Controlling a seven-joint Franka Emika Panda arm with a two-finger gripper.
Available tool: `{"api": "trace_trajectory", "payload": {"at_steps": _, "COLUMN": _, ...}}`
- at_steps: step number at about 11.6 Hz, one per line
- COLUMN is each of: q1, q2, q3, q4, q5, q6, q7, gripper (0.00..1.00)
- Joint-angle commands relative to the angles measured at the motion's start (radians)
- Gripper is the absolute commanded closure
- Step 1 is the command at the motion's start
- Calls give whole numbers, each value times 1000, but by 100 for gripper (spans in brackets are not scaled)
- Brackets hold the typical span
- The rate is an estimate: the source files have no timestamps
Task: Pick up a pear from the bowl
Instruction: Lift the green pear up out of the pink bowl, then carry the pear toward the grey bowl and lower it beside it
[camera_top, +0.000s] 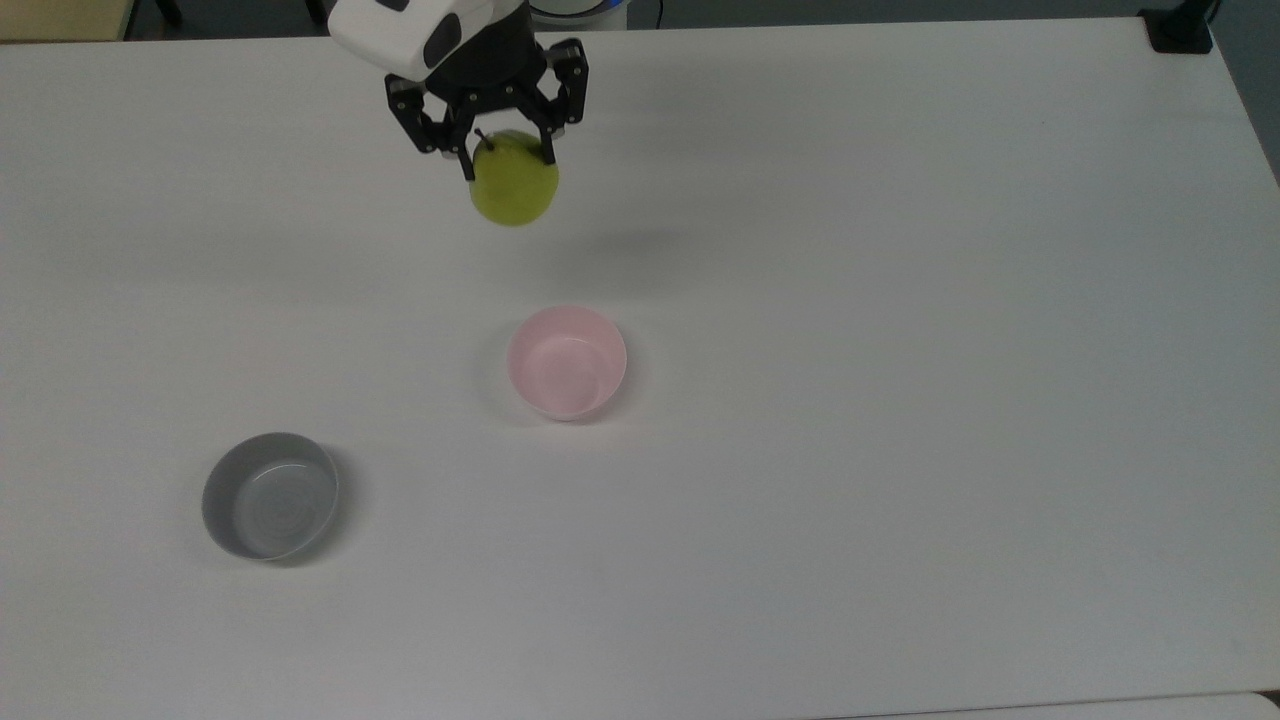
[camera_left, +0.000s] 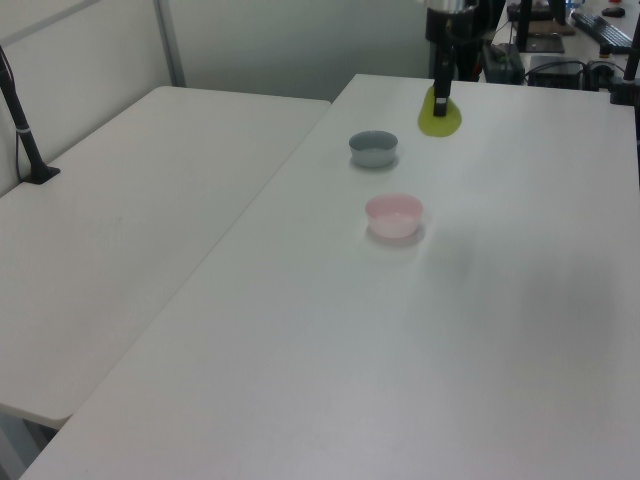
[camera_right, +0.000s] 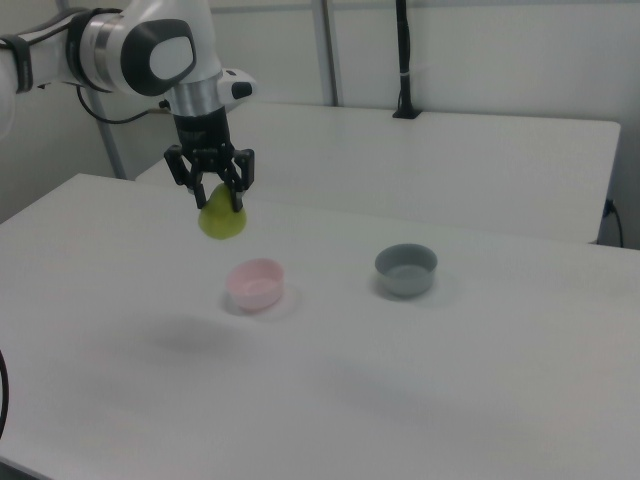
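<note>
From the top view, the gripper (camera_top: 505, 152) is up near the top edge, a bit toward the top view's left. Its two black fingers (camera_top: 465, 160) are closed tight on the top of the pear (camera_top: 514, 185). The pear is yellow-green and round, and it hangs down under the fingers. Its little dark stem pokes up between them. The pink bowl (camera_top: 566, 361) sits on the white table (camera_top: 900, 400), well apart from the pear and lower in the picture. A grey bowl (camera_top: 270, 495) sits further off, toward the bottom of the top view's left.

From the left view, the gripper (camera_left: 440, 95) is at the far end of the table (camera_left: 400, 380), and the pear (camera_left: 440, 115) hangs from it. The pink bowl (camera_left: 394, 215) is nearer to us. The grey bowl (camera_left: 373, 148) is behind it, a bit to the left view's left. I cannot tell here how far apart the fingers are.

From the right view, the white arm (camera_right: 150, 55) reaches in from the right view's left. The gripper (camera_right: 219, 196) points down and pinches the pear (camera_right: 222, 219) by its top. The pear is up in the air, above the table (camera_right: 400, 400). The pink bowl (camera_right: 256, 284) sits lower and a little to the right view's right of the pear. The grey bowl (camera_right: 406, 269) stands further to the right view's right.
</note>
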Motion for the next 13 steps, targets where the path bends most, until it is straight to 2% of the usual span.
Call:
{"api": "trace_trajectory", "payload": {"at_steps": 1, "q1": -55, "q2": -5, "q3": 17, "q4": 20, "q5": -15, "q6": -109, "q7": 4, "gripper": 100}}
{"api": "trace_trajectory", "payload": {"at_steps": 7, "q1": -227, "q2": 8, "q3": 0, "q4": 12, "q5": -26, "q6": -39, "q7": -240, "gripper": 100}}
{"api": "trace_trajectory", "payload": {"at_steps": 10, "q1": -257, "q2": 39, "q3": -15, "q4": -52, "q5": -24, "q6": 154, "q7": -256, "gripper": 100}}
{"api": "trace_trajectory", "payload": {"at_steps": 13, "q1": -266, "q2": 149, "q3": -23, "q4": -63, "q5": -21, "q6": 328, "q7": -225, "gripper": 100}}
